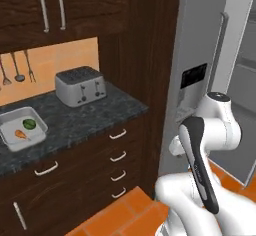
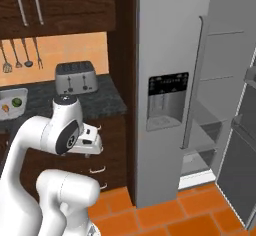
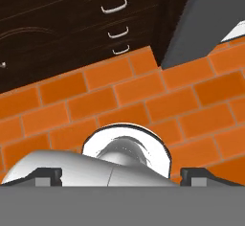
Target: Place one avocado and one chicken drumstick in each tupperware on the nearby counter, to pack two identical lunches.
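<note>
While the gripper (image 3: 122, 175) stands wide and empty, the counter (image 1: 85, 120) at left shows black marbled stone; the tupperware (image 1: 22, 127) is cut off at frame edge

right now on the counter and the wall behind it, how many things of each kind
toaster: 1
tupperware: 1
avocado: 1
chicken drumstick: 1
hanging utensils: 4
total: 8

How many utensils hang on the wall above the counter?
4 in the right base view: two slotted ones on the left, then a ladle, a fork on the right. More may be hidden beyond the picture's left edge.
</note>
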You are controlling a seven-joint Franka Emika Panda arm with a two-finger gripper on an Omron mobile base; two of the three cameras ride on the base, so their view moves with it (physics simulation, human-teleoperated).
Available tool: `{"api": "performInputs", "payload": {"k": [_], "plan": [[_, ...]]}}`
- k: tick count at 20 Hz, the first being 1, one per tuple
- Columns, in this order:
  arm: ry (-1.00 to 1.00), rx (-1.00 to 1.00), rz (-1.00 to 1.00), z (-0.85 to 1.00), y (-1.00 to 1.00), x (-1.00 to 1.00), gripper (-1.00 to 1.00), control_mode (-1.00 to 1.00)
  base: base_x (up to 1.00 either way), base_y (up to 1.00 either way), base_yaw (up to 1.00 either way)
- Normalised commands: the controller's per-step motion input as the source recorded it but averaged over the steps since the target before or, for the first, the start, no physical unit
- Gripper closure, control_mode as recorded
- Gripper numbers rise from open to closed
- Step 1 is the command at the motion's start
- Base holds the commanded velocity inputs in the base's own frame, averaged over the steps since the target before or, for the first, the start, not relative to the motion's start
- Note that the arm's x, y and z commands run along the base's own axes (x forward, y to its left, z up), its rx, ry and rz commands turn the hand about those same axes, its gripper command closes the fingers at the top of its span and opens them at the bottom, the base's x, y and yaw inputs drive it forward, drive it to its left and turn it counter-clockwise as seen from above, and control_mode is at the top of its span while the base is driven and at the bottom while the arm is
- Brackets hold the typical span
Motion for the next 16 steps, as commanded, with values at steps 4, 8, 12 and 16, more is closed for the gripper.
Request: {"api": "performInputs", "payload": {"k": [4, 8, 12, 16], "plan": [[0.0, 0.0, 0.0, 0.0, 0.0, 0.0, -1.0, 1.0, 0.24, -1.0, 0.12], [0.0, 0.0, 0.0, 0.0, 0.0, 0.0, -1.0, 1.0, 0.1, -1.0, 0.16], [0.0, 0.0, 0.0, 0.0, 0.0, 0.0, -1.0, 1.0, 0.02, -0.92, 0.14], [0.0, 0.0, 0.0, 0.0, 0.0, 0.0, -1.0, 1.0, 0.0, -0.85, 0.08]]}}
